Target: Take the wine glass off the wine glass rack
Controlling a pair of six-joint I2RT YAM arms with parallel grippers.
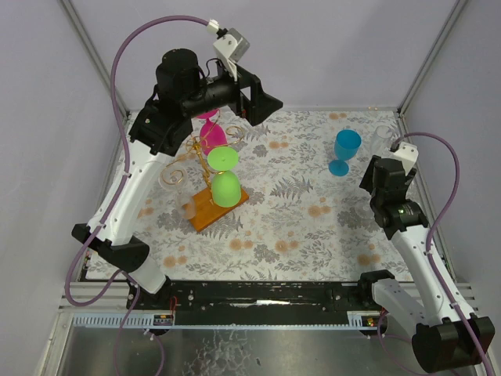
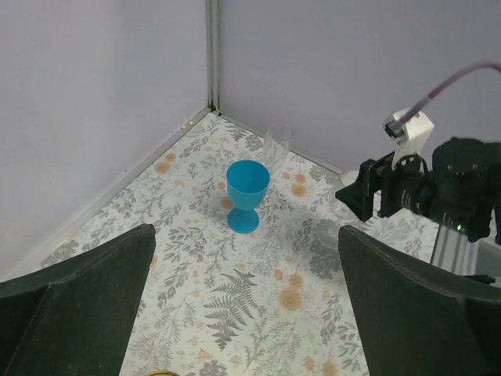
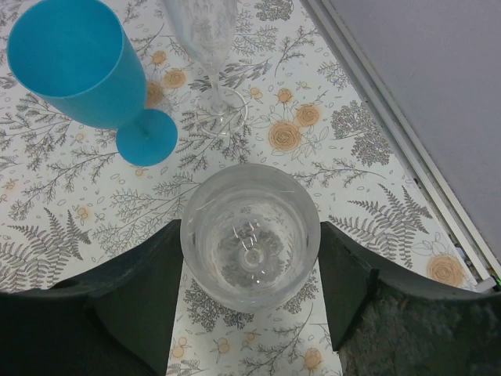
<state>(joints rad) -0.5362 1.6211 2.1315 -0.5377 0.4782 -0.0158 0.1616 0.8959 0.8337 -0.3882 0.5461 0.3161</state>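
The left arm is raised high over the back part of the worktop [image 1: 313, 227], with the elbow bent and the wrist turned to the right. The left jaws [image 2: 245, 266] stand wide open and nothing is between them. The wine glass rack [image 1: 207, 211] is below these jaws and a little nearer to the arm bases. It stands on its wooden base and carries a green glass [image 1: 225, 188], a pink glass [image 1: 211, 135] and some clear ones on its gold wire arms. Far ahead of the left jaws stands a blue glass [image 2: 248, 188], and beyond it, near the corner, a narrow clear glass [image 2: 276, 142].

The right arm is folded low at the right side, with the wrist pointing forward. The right jaws [image 3: 250, 231] are closed on the bowl of a clear wine glass [image 3: 250, 204]: one finger touches each side of it. The glass is upright, with its mouth towards the camera. I cannot tell if its foot touches the worktop. Just ahead of these jaws stands the narrow clear glass, and ahead to the left the blue glass, both apart from the held one.

The worktop has a white cloth with grey ferns and orange flowers. Plain lilac-grey walls close it on three sides, with a metal post [image 2: 213, 55] in the corner.
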